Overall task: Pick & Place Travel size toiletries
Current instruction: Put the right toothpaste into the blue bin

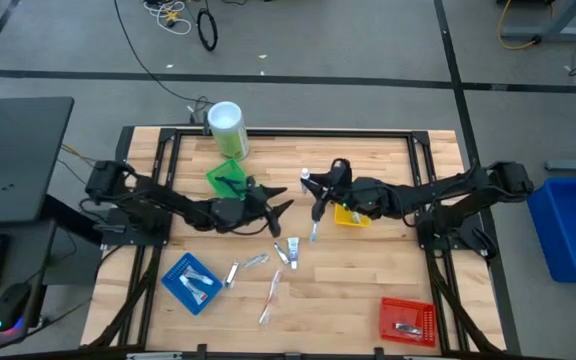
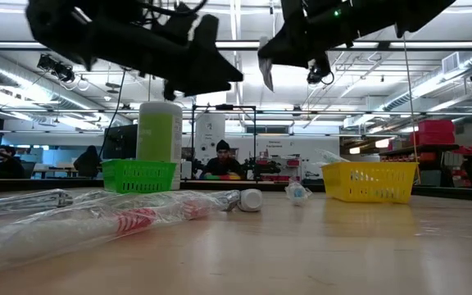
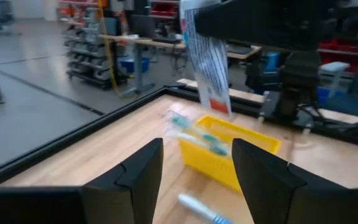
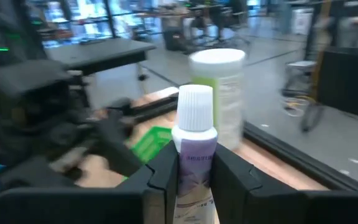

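In the right pincer [image 4: 192, 169], a white-capped tube [image 4: 194, 140] with purple print

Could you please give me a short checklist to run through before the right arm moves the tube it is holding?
1. Grip: right pincer is shut on the white-capped tube, cap pointing up: ok.
2. Lift: in the low view the tube hangs well above the table: ok.
3. Left pincer: open, empty, raised near the table's middle, close to the right arm: not ok for a free path.
4. Yellow tray: beside the right arm, already holding a toothbrush: ok.
5. Which tray is meant for this tube: cannot tell.
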Available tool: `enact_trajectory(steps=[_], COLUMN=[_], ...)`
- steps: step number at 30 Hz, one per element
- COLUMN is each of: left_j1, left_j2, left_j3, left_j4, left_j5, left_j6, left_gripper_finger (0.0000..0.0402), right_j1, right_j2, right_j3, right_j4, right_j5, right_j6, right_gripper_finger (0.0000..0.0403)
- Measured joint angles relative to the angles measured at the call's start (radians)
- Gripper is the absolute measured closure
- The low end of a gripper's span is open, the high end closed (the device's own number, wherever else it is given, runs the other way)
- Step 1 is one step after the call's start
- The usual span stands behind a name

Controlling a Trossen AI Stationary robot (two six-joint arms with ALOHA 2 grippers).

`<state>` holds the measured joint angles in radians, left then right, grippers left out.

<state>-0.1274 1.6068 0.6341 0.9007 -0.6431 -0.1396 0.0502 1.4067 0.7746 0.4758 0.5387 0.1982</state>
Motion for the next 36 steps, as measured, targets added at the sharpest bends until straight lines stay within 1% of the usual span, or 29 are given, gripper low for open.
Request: enact_trajectory(steps=[4,6,10,13,17,19,23,24,26,29,34,36], left_j1=[0.041,0.051,0.052,0.052,0.048,0.041,0.032,0.031,0.032,0.046,0.055,0.054], left_j2=[0.035,0.035,0.039,0.038,0.038,0.037,0.036,0.036,0.036,0.036,0.036,0.036], left_j3=[0.066,0.099,0.137,0.155,0.153,0.153,0.153,0.153,0.153,0.153,0.162,0.165], left_j4=[0.0,-0.026,-0.047,-0.099,-0.108,-0.105,-0.089,-0.091,-0.092,-0.093,-0.088,-0.091], left_j5=[0.087,0.109,0.117,0.153,0.169,0.174,0.173,0.171,0.166,0.17,0.22,0.21], left_j6=[0.017,0.037,0.064,0.019,-0.041,-0.052,-0.061,-0.066,-0.086,-0.103,-0.11,-0.111], left_gripper_finger=[0.0201,0.0201,0.0201,0.0201,0.0201,0.0201,0.0201,0.0201,0.0201,0.0201,0.0201,0.0201], right_j1=[0.0,0.0,-0.002,-0.002,-0.004,-0.004,-0.004,-0.004,-0.005,-0.004,0.003,0.003], right_j2=[0.0,0.0,0.0,0.0,0.0,0.002,0.002,0.002,0.002,0.008,0.05,0.076], right_j3=[0.0,0.0,0.0,0.0,0.0,-0.001,-0.001,-0.001,-0.001,-0.001,-0.001,-0.001], right_j4=[0.035,0.037,0.04,0.032,0.01,-0.006,-0.015,-0.017,0.008,0.088,0.152,0.188], right_j5=[-0.072,-0.068,-0.068,-0.07,-0.071,-0.059,0.033,0.041,0.035,-0.034,-0.043,-0.042], right_j6=[0.0,0.0,0.006,0.002,-0.043,-0.082,-0.101,-0.099,-0.059,0.0,-0.039,-0.046], right_gripper_finger=[0.0316,0.0317,0.0317,0.0317,0.0319,0.0319,0.0319,0.0319,0.0319,0.0319,0.032,0.032])
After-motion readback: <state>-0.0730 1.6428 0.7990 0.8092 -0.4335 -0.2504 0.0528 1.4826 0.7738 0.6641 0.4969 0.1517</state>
